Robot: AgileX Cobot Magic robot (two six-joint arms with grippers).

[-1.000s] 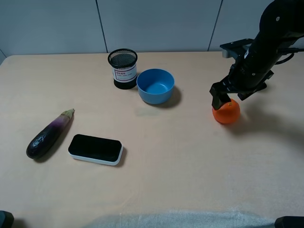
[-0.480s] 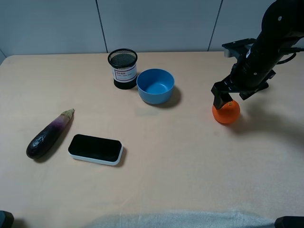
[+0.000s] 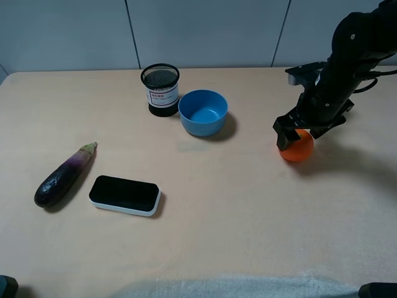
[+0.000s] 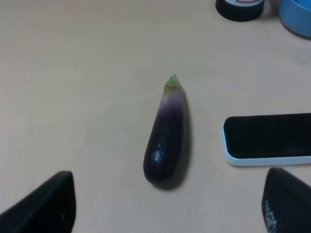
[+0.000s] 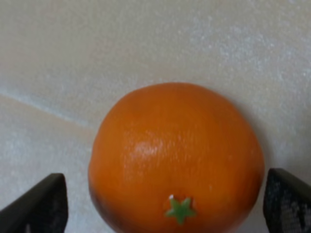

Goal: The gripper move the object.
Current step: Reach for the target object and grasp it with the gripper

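Note:
The orange mandarin [image 3: 298,149] sits on the tan table at the right. In the right wrist view it [image 5: 177,155] fills the middle, green stem dimple toward the camera. My right gripper [image 3: 294,135] is down over it. It is open, with a black fingertip on each side of the fruit and a small gap showing on both sides. My left gripper [image 4: 165,201] is open and empty, high above the table near the purple eggplant [image 4: 166,136]. It does not show in the high view.
The eggplant [image 3: 64,175] lies at the left beside a black slab with a white rim [image 3: 124,194]. An empty blue bowl [image 3: 201,124] and a black mesh cup [image 3: 161,90] stand at the back middle, left of the mandarin.
My right gripper has sunk lower around the mandarin and shifted slightly left. The mandarin has stayed in place. The left side has not changed.

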